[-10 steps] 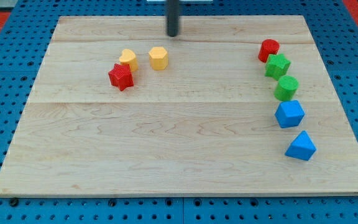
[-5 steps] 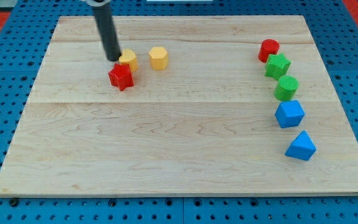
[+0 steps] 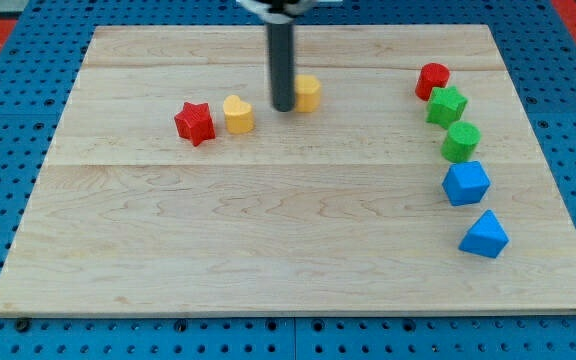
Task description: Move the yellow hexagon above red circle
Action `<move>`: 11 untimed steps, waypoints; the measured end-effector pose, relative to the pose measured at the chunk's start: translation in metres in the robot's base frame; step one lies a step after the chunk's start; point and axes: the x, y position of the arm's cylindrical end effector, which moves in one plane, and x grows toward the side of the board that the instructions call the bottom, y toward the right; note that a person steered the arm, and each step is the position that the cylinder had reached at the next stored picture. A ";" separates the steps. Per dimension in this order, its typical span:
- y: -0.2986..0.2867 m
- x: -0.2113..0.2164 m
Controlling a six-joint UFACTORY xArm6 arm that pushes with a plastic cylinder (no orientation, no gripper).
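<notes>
Within the last half second my tip [image 3: 282, 107] had swept from the view's left of the yellow heart-shaped block [image 3: 238, 114] to the left face of the yellow hexagon block [image 3: 308, 93], which had slid rightward from beside the heart toward the middle of the pale wooden desk [image 3: 268, 250]. The heart had also been nudged right, away from the red star block [image 3: 195, 123]. The rod carried no fingers, so nothing was clenched; it only pressed against the hexagon. The red circle block [image 3: 432, 79] sat well apart at the view's right, atop the column of green and blue blocks. Judging by this, the push was under way but far from finished.
</notes>
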 end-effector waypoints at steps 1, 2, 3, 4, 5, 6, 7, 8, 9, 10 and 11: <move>0.049 -0.019; 0.067 -0.069; 0.001 -0.075; -0.018 -0.109; 0.019 -0.122; 0.061 -0.111; 0.065 -0.106; 0.012 -0.104; 0.037 -0.088; 0.069 -0.080; 0.102 -0.080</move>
